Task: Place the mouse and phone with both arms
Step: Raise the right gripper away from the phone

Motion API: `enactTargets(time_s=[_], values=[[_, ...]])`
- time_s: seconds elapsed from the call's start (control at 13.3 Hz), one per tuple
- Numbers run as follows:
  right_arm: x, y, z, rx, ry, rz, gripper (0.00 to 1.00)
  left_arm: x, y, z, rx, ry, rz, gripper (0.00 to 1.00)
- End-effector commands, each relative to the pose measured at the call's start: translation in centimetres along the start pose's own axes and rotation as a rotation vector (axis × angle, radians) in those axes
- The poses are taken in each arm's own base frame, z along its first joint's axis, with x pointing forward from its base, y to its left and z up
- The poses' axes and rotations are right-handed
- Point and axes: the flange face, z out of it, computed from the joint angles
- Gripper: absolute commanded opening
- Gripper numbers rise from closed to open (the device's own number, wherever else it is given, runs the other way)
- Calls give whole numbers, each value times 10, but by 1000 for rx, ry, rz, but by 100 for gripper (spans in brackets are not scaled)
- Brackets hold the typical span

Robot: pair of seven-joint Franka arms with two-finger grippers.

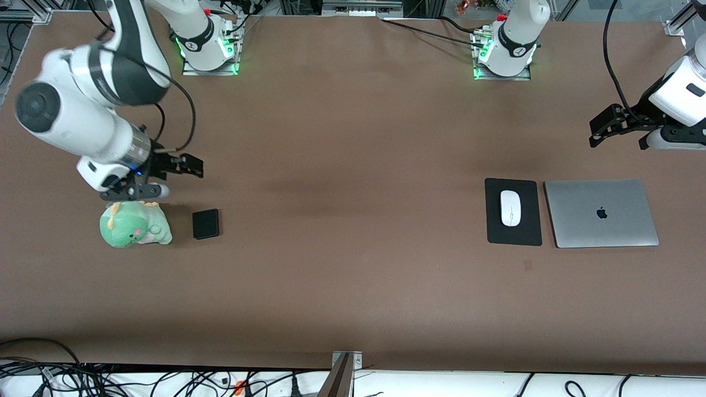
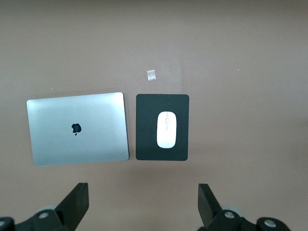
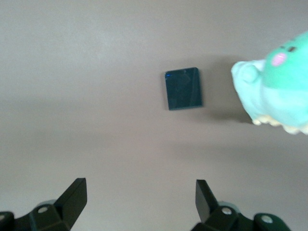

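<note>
The white mouse point(image 1: 511, 208) lies on a black pad point(image 1: 513, 237) toward the left arm's end of the table; it also shows in the left wrist view point(image 2: 167, 129). The small black phone point(image 1: 206, 224) lies flat on the table toward the right arm's end, and it shows in the right wrist view point(image 3: 183, 88). My left gripper point(image 1: 594, 134) point(image 2: 143, 190) is open and empty, up in the air over bare table beside the laptop. My right gripper point(image 1: 197, 168) point(image 3: 141, 185) is open and empty, up over bare table close to the phone.
A closed silver laptop point(image 1: 601, 213) point(image 2: 77, 128) lies beside the black pad point(image 2: 144, 125). A green plush toy point(image 1: 134, 223) point(image 3: 279, 86) sits beside the phone, under the right arm's wrist. A small pale tag point(image 2: 151, 75) lies on the table near the pad.
</note>
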Motion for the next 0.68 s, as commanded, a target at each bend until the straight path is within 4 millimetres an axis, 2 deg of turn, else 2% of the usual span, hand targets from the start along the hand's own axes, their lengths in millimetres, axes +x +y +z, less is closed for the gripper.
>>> enactTargets(time_s=[0.0,0.23,0.3,0.6], values=[[-28,0,-44,-45,-11,-13,100,0,2,-1,9,-3,28,100],[-33,4,-83,-60,-29,-21,100,0,2,0,4,-6,26,100],[-32,11,-97,-63,-24,-11,100,2,2,-5,4,5,27,100],[-29,30,-117,-55,-7,-21,100,17,1,-17,4,38,22,100]])
